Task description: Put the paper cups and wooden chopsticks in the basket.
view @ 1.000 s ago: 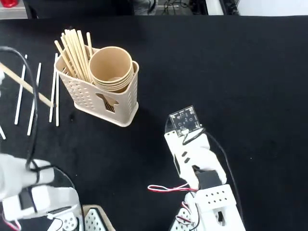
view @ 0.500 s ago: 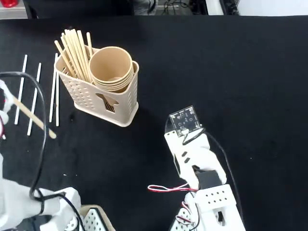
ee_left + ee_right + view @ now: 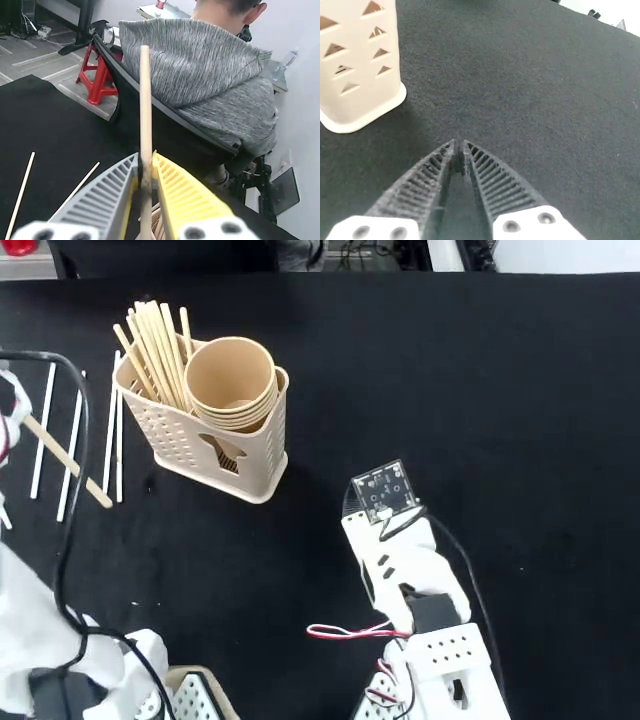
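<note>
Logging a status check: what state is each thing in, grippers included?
Left gripper: shut on a wooden chopstick, lifted off the table.
Right gripper: shut, empty, near the black table.
Beige perforated plastic basket: upright, holding a bundle of chopsticks.
Stacked brown paper cups: nested, upright in the basket.
Thin pale sticks: lying flat beside the basket.
</note>
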Available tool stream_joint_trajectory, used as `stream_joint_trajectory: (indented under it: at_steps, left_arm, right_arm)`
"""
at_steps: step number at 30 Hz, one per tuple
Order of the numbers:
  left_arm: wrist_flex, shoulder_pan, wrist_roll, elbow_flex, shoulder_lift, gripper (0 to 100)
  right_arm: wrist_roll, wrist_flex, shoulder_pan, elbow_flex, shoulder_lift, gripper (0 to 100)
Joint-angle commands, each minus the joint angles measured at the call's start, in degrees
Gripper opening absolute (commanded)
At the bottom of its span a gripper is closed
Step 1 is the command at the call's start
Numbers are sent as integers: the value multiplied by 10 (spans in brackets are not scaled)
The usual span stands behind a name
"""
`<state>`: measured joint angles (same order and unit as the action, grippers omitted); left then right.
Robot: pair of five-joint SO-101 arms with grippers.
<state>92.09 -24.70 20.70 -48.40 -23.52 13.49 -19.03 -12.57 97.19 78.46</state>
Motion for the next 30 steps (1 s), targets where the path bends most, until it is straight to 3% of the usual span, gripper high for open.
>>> stream_joint_trajectory:
  at_steps: [1,7,11,14,18,24,26,30]
  left_arm:
    - [-47,6,-22,51,-4,29]
    - [-130,42,-30,168,-32,29]
    - [-234,95,-59,313,-123,29]
    - [-362,118,-92,458,-207,29]
    - [-606,153,-117,667,-295,29]
    - [-987,166,-165,882,-284,29]
    - [-1038,164,-163,887,-244,29]
    - [-1049,160,-162,830,-131,29]
  right_arm:
    - [4,1,4,0,3,16]
    - [4,1,4,0,3,16]
    - [4,1,4,0,3,16]
    - [4,0,4,0,3,16]
    - [4,-1,4,0,3,16]
    - [4,-1,4,0,3,16]
    - [4,-1,3,0,3,16]
    - [4,-1,3,0,4,16]
